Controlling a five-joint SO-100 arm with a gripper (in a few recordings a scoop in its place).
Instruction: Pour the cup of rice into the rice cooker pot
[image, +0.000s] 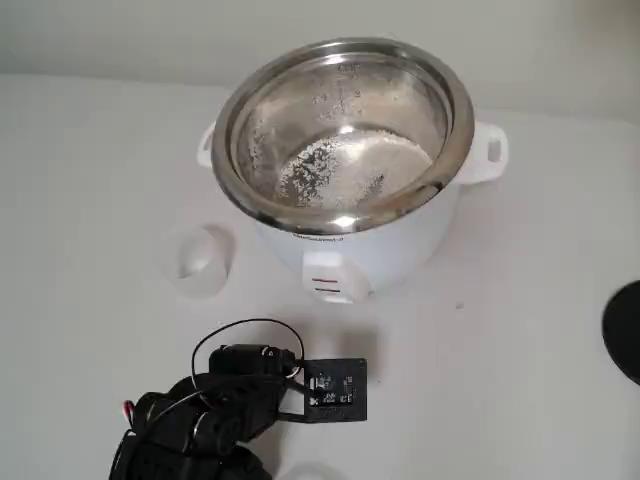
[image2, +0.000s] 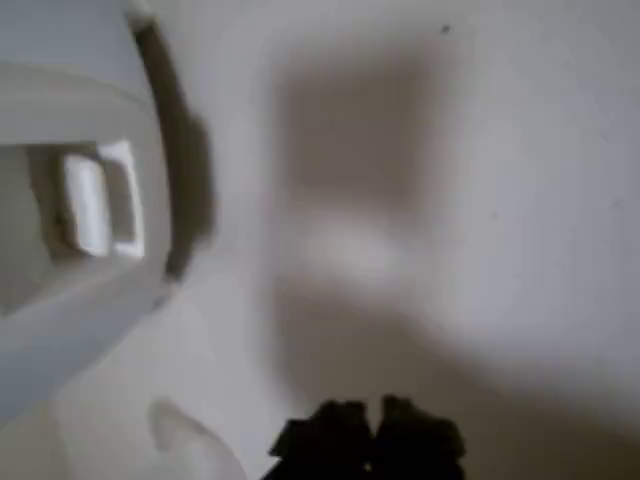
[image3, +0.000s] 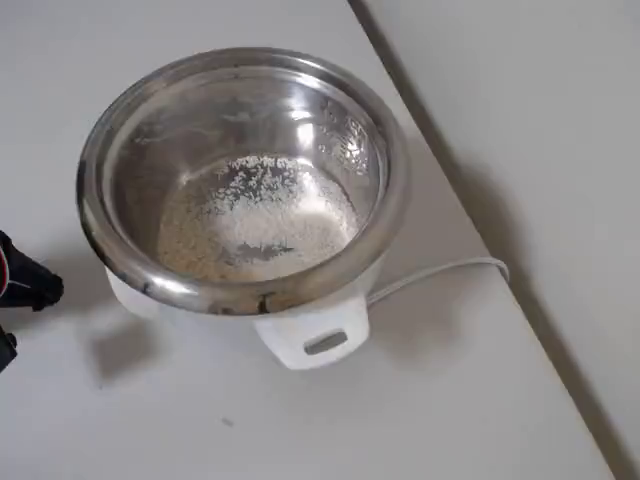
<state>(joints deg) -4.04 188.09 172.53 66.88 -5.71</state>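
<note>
Cup: small translucent whitish plastic cup (image: 203, 259), upright on the white table (image: 90, 170) towards its left side in the fixed view, just beside the cooker's left flank; looks empty, though its pale wall makes that hard to be sure of
Arm: black arm at the table's near edge, low in the fixed view; gripper (image2: 372, 440) seen in the wrist view as two dark fingertips close together with nothing between them; whether fully closed, cannot tell
Key relation: cup lies beyond the arm and slightly left of it; cooker beyond and to the right
Pot: large round shiny stainless-steel rice cooker pot (image: 345, 130) in its white cooker body (image: 350, 255), towards the far edge, centre
Rice: white grains (image3: 255, 220) spread across the pot's floor; pouring judged done
</note>
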